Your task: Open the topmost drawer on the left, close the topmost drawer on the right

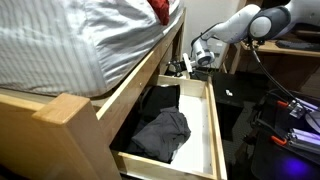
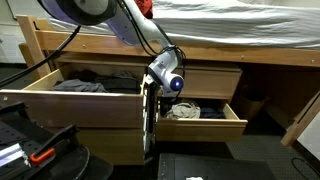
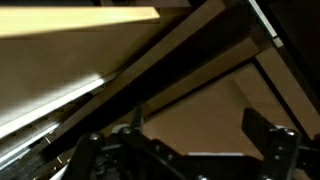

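Note:
In one exterior view two wooden drawers under the bed stand pulled out. The topmost left drawer (image 2: 70,98) is far out and holds dark clothes (image 1: 165,128); it also shows from its side in an exterior view (image 1: 214,125). The lower right drawer (image 2: 205,122) is partly out and holds light clothes. My gripper (image 2: 163,82) hangs between the two drawers, by the left drawer's inner side wall, and it also shows in an exterior view (image 1: 184,66). In the wrist view its fingers (image 3: 190,150) are spread apart with only bare wood between them.
The wooden bed frame (image 2: 240,52) and the striped mattress (image 1: 70,40) lie above the drawers. A bed post (image 1: 70,135) stands near the camera. Black equipment with cables (image 1: 285,125) sits on the floor beside the bed. The lower left drawer front is shut.

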